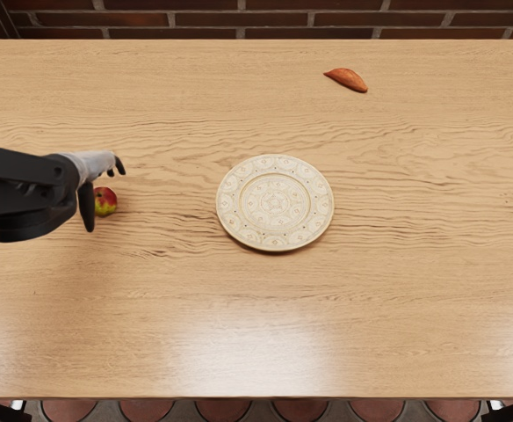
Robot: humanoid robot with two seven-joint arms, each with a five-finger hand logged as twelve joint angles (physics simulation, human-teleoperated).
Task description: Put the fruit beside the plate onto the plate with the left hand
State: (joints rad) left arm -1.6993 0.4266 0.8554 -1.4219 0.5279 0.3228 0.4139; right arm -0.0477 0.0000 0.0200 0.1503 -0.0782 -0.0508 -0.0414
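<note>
A small red and yellow apple [106, 201] lies on the table to the left of the plate. The cream patterned plate [275, 202] sits near the middle of the table with nothing on it. My left hand [99, 182] comes in from the left edge and hovers right over the apple, partly covering its left side. Its fingers are spread, the thumb pointing down beside the fruit, and they hold nothing.
An orange-brown sweet potato [346, 79] lies at the back of the wooden table [256, 308], right of centre. A brick wall runs behind the far edge.
</note>
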